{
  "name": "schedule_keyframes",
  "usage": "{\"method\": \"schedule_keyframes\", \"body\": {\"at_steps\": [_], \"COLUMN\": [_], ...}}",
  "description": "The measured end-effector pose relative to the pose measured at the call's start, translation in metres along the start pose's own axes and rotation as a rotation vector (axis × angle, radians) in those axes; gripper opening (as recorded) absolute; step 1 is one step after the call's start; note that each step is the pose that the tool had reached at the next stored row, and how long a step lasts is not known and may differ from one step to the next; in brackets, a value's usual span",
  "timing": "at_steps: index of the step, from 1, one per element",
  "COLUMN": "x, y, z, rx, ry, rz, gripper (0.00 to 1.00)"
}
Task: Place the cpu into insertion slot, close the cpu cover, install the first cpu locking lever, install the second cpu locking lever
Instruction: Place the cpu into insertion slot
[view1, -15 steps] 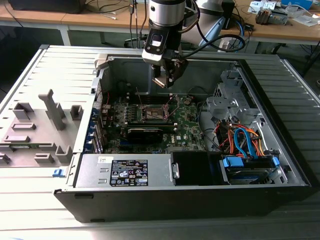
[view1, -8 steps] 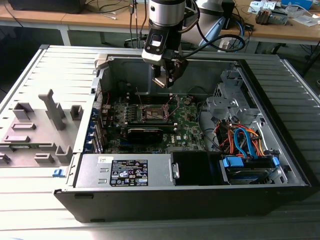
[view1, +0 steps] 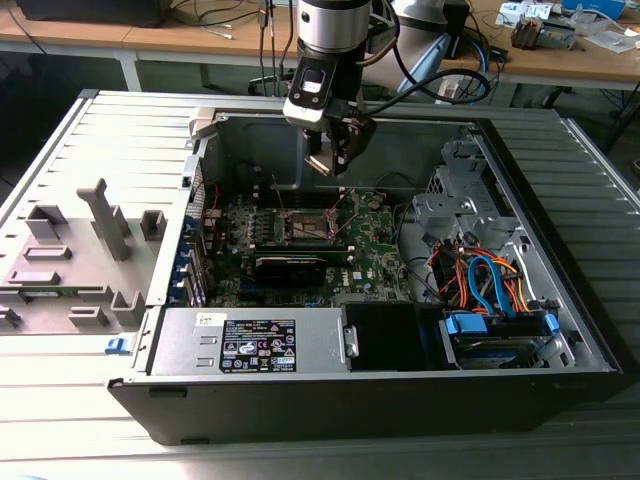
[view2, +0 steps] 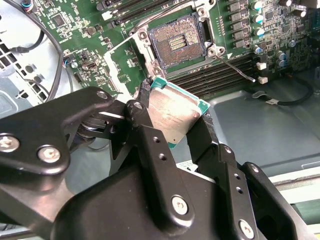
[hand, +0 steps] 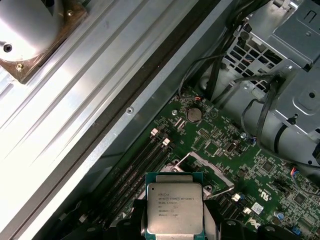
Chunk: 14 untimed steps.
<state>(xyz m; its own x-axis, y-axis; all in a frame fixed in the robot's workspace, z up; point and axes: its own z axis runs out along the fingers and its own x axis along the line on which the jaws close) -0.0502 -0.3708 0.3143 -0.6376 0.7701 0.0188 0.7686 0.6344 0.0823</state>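
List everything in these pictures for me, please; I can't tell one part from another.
chip: one, silver with green edge, held over the circuit board near the socket
socket: one, brownish-gold, silver rim, on the circuit board
circuit board: one, green, inside the case
case: one, grey and black, lying open
power box: one, grey, case's near edge
cables: bundle, orange and blue, exterior view's right
plastic holders: several, grey, exterior view's left
arm: one, silver and black, above the case
fingers: two, black, gripping the chip
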Motion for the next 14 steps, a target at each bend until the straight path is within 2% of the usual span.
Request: {"method": "schedule_keyframes", "body": {"at_steps": [14], "x": [0.0000], "y": [0.0000], "z": [0.0000], "rx": [-0.0002], "ry": [-0.0008], "rz": [0.010], "gripper": [0.54]}}
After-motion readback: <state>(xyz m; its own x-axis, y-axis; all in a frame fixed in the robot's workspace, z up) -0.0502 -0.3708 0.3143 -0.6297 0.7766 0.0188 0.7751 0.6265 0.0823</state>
